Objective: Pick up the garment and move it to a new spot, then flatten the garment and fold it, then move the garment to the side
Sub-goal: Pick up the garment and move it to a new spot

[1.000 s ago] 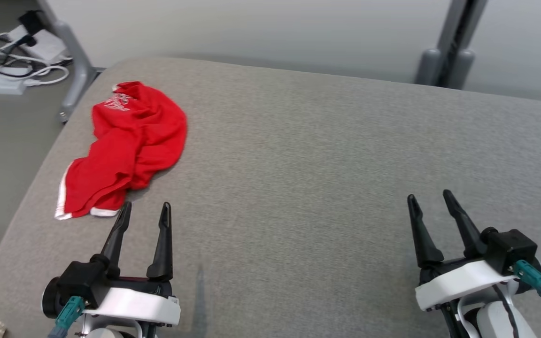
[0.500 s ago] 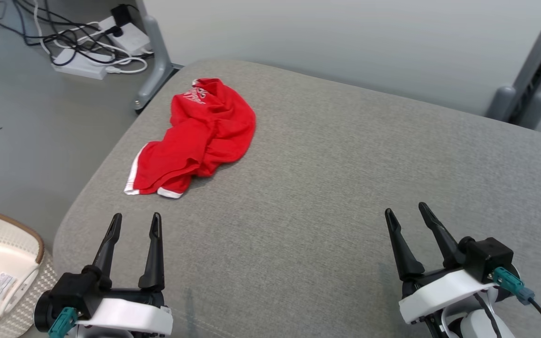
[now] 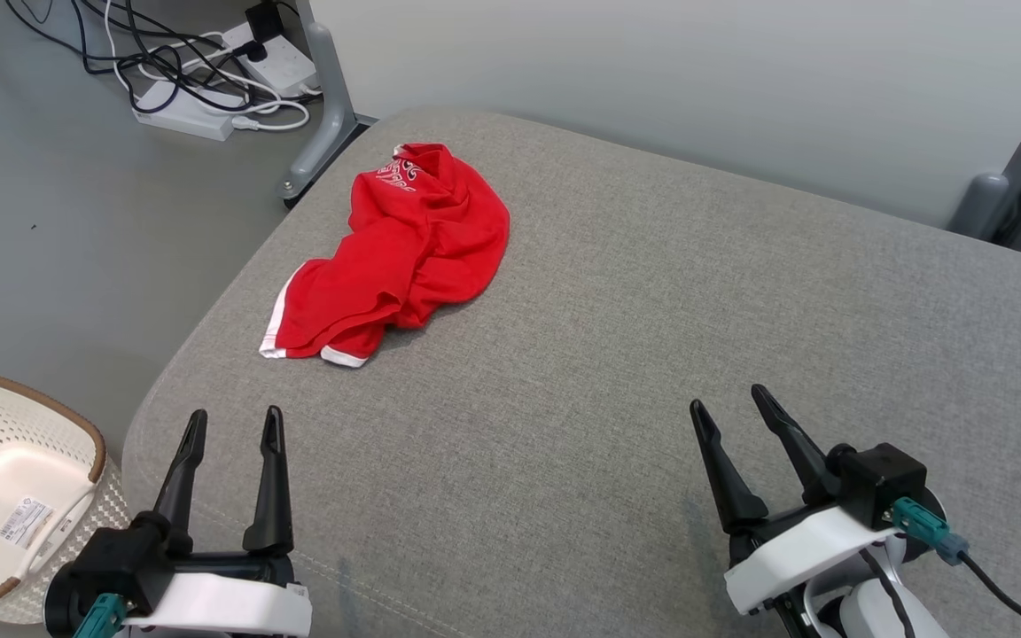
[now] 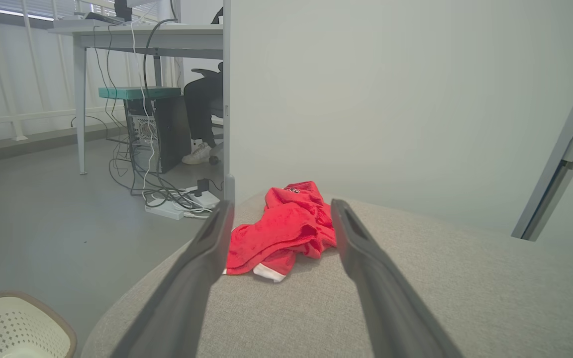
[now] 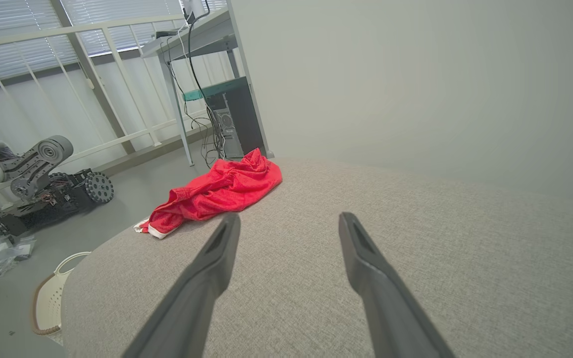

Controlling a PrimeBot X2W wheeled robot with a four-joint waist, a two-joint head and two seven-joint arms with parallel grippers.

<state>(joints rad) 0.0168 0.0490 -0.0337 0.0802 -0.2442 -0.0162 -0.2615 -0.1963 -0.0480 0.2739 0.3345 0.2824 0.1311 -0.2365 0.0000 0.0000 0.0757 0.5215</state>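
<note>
The garment (image 3: 395,257) is a crumpled red piece with white trim and white lettering, lying near the far left edge of the grey cushioned surface (image 3: 652,319). My left gripper (image 3: 234,421) stands open at the lower left, well short of the garment, with nothing between its fingers. My right gripper (image 3: 728,399) is open at the lower right, far from the cloth. In the left wrist view the garment (image 4: 281,233) sits ahead between my open left gripper (image 4: 281,203) fingers. In the right wrist view the garment (image 5: 217,194) lies ahead to the left of my open right gripper (image 5: 289,216).
A white perforated basket (image 3: 5,496) stands on the floor at the lower left. Power strips and cables (image 3: 200,71) lie on the floor beyond the surface's left corner, beside a grey metal leg (image 3: 320,106). A pale wall runs behind. A wheeled robot base (image 5: 38,189) stands on the floor.
The camera has swung left, so the whole picture shifted right and the basket and more floor came into view. Both grippers stay open; the garment lies as before.
</note>
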